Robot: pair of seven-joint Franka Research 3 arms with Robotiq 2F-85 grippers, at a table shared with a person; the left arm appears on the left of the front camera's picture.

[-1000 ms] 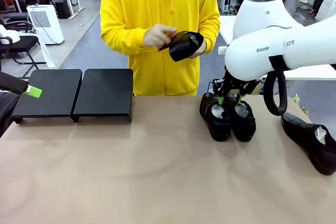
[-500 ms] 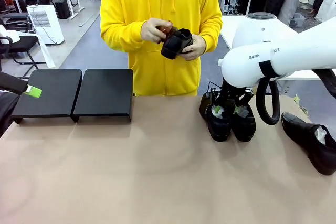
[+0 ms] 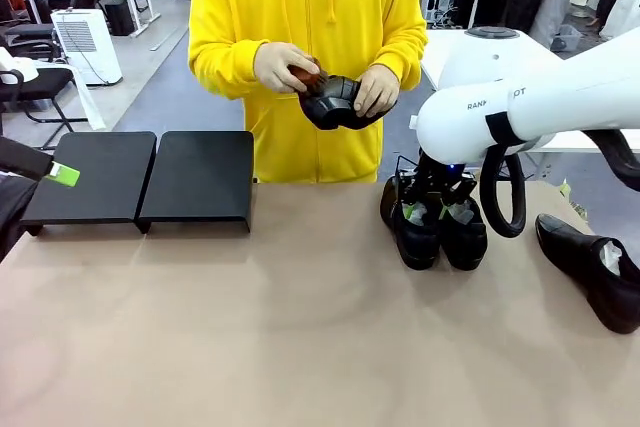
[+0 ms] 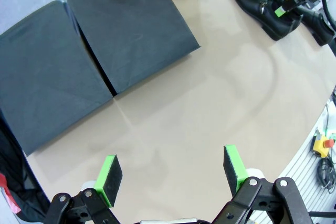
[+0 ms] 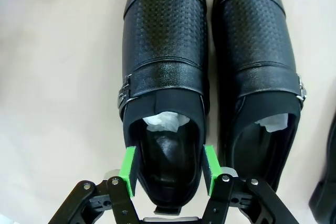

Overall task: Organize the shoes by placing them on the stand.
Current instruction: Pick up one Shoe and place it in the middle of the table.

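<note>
Right gripper (image 5: 169, 167), pads flanking a shoe (image 5: 165, 77) heel — contact unclear, toe cropped.

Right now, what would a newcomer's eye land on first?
The person in yellow across the table, holding a black shoe. Then the right gripper, its pads straddling the heel of a shoe in the pair at table right. The two-part black stand sits at far left.

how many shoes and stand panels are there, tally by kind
shoes: 4 (2 clustered, 1 apart at right, 1 in the person's hands)
stand panels: 2
total: 6
</note>
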